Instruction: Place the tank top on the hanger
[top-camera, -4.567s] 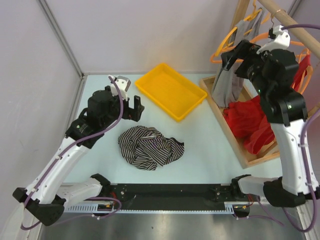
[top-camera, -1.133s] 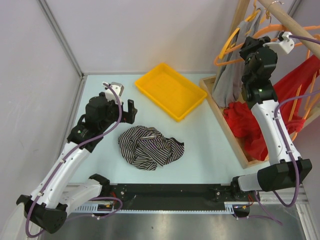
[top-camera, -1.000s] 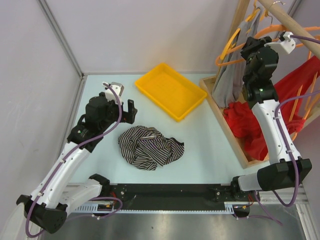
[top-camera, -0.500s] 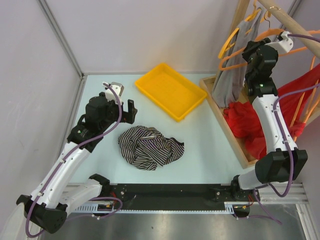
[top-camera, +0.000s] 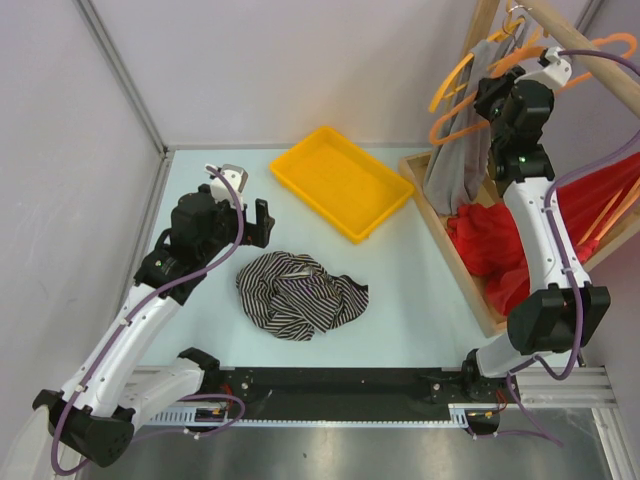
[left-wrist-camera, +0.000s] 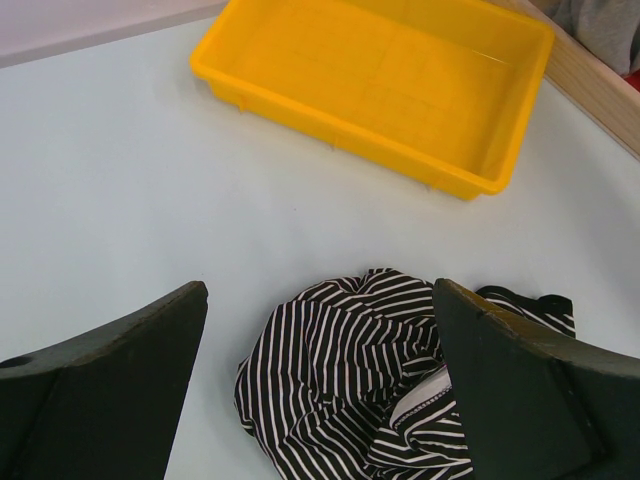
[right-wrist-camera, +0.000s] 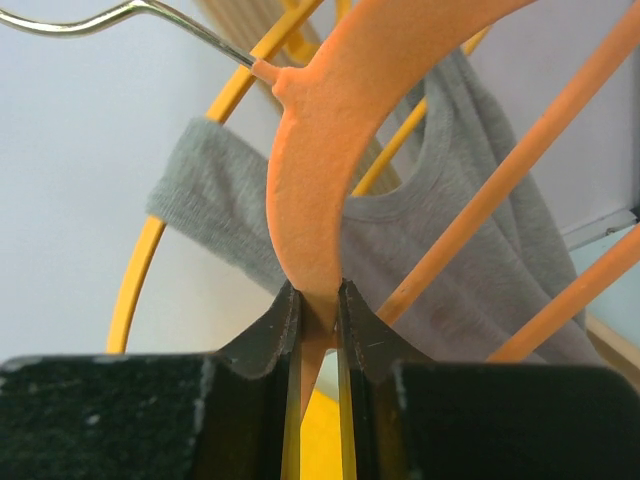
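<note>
The striped tank top lies crumpled on the table in front of the arms. My left gripper hovers open just behind it; in the left wrist view the tank top lies between and below the spread fingers, untouched. High at the right, my right gripper is shut on the orange hanger beside the wooden rod. The right wrist view shows the jaws pinched on the hanger's thick orange arm, with its silver hook at the top left.
A yellow tray sits behind the tank top. A grey garment hangs on a yellow hanger by the rack post. A red cloth spills into the wooden crate at the right. White walls close the left and back.
My right arm has moved sideways and slightly down and closed on the hanger. The left arm has moved a little; the tank top has not moved.
</note>
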